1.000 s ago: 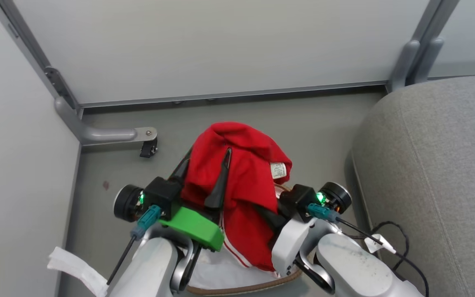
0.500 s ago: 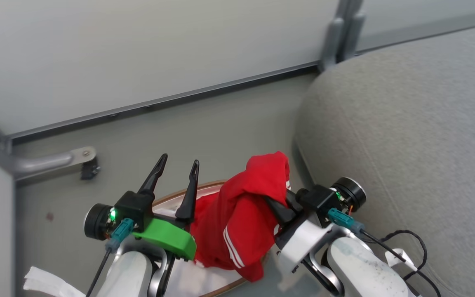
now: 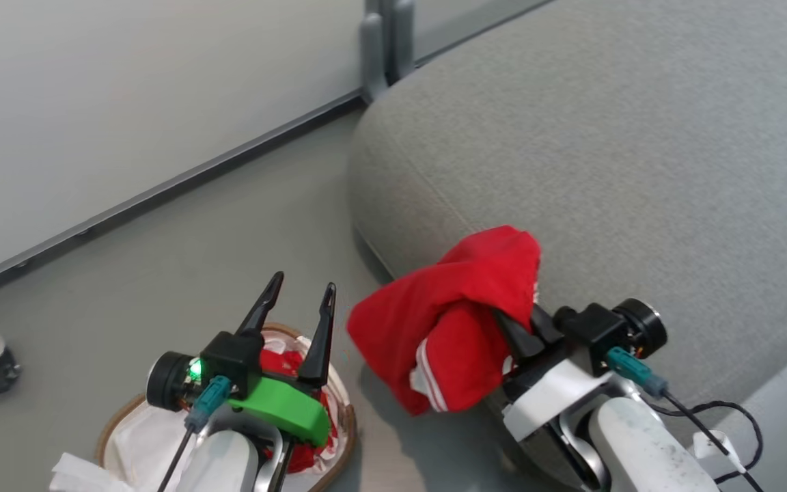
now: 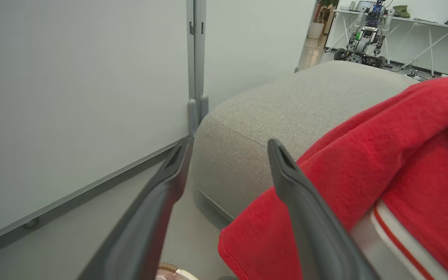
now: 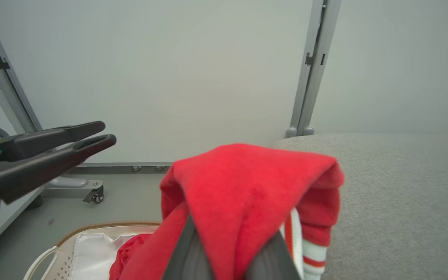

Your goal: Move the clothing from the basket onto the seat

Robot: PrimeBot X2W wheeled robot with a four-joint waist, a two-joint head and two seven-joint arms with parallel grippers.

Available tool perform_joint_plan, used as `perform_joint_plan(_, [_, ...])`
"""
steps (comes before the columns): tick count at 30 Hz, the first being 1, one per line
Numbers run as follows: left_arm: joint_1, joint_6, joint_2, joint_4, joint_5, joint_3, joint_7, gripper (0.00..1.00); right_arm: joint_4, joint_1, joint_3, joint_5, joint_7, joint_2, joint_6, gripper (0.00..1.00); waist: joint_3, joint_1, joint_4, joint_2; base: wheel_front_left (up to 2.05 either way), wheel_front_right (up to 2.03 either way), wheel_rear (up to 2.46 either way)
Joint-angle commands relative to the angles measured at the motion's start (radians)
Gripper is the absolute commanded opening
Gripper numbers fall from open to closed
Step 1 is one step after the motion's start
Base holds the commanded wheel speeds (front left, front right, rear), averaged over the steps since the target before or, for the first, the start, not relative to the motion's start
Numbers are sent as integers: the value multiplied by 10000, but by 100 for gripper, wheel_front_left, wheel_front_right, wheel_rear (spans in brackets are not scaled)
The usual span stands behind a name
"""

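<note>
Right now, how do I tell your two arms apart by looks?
Both have pale forearms, black wrist blocks, teal plugs with black cables, and long dark tapered fingers. The left gripper carries a bright green guard and a green light. The right gripper has a white bracket and a white-tagged cable.

grey floor (image 3: 182,266) | pale partition panels (image 3: 93,89) joined by grey post (image 3: 383,41) | caster (image 5: 96,197) beneath panel foot

Soft, even, bright light; a faint shadow falls on the floor (image 3: 229,239) beside the seat (image 3: 605,137), beneath the hanging clothing (image 3: 455,321); near the seat, the fingers (image 4: 305,225) of the left claw (image 4: 230,144) blur close to the wrist lens.
</note>
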Motion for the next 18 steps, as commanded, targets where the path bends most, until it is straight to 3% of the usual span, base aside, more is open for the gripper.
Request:
perform_joint_plan(1, [-239,-31,57,40,88,-76,5,100,-207,180,-238,-84,-52,11,-10,0,397,0,-766,-1,0,0,0])
perform_joint_plan(6, [-385,-35,86,113,82,-520,3,100,-611,36,-853,-463,-52,-108,-10,0,686,0,-834,-1,0,0,0])
perform_joint_plan(10, [-442,-37,265,66,35,-771,3,100,-772,-820,-1114,-715,-52,-638,-10,0,991,0,-844,-1,0,0,0])
perform_joint_plan(18, [-684,-39,908,-388,107,-833,5,100,-534,-4215,-2076,-786,-52,-1552,-12,0,2032,0,-703,-1,0,0,0])
